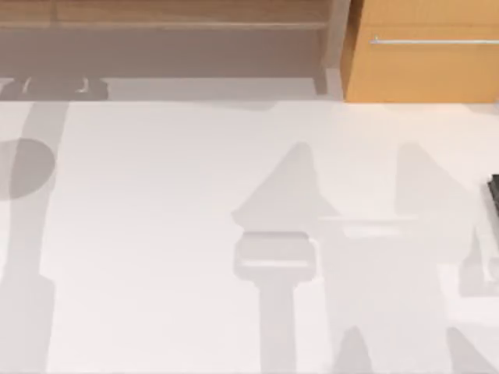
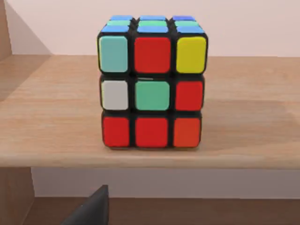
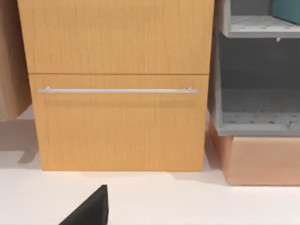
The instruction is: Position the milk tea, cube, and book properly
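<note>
The cube [image 2: 152, 82] is a colourful puzzle cube with red, green, yellow, white and blue stickers. It stands upright and free on a wooden shelf board [image 2: 248, 131], close in front of the left wrist camera. A dark part of my left gripper [image 2: 91, 212] shows below the board's front edge, apart from the cube. A dark part of my right gripper [image 3: 89, 211] hangs over the white table in front of the orange cabinet [image 3: 117, 117]. The milk tea is out of view. A teal corner [image 3: 288, 9] lies on an upper grey shelf; I cannot tell whether it is the book.
The white table [image 1: 156, 234] carries only the arms' shadows. A low wooden shelf [image 1: 156, 15] runs along the back left and the orange cabinet [image 1: 425, 66] with its drawer handle [image 3: 117, 90] stands back right. A grey shelf unit [image 3: 258, 122] adjoins the cabinet.
</note>
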### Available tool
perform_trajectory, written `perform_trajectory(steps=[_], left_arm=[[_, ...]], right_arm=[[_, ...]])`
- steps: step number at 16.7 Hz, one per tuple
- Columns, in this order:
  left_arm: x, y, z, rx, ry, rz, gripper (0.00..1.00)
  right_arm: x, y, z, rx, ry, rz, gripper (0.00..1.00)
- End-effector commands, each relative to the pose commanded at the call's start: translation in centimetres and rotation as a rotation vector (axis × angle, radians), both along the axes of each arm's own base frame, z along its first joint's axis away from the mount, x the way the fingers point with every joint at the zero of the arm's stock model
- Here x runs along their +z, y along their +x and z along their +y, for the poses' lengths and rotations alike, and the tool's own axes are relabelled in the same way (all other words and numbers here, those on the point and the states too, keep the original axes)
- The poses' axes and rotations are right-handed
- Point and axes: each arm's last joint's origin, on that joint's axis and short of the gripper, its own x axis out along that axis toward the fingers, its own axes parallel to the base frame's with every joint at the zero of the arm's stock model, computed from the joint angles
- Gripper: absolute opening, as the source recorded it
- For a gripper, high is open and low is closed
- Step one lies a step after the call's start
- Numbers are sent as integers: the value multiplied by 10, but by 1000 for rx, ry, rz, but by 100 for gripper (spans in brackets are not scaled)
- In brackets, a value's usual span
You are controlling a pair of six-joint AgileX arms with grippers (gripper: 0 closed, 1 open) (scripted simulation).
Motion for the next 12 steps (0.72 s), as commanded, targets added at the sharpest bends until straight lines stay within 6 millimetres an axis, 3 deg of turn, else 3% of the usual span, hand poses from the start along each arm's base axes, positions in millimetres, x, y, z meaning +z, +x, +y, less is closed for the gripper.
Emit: perform_trajectory(steps=[3, 7, 9, 12], left_arm=[[-20, -73, -13, 1, 1, -14, 100], [-85, -161, -25, 4, 4, -36, 100], [-128, -188, -28, 6, 5, -39, 100], [-187, -206, -31, 12, 6, -29, 100]], right_arm=[[0, 0, 0, 0, 0, 0, 100], [0, 0, 0, 0, 0, 0, 100], [0, 0, 0, 0, 0, 0, 100], [0, 0, 0, 0, 0, 0, 100]])
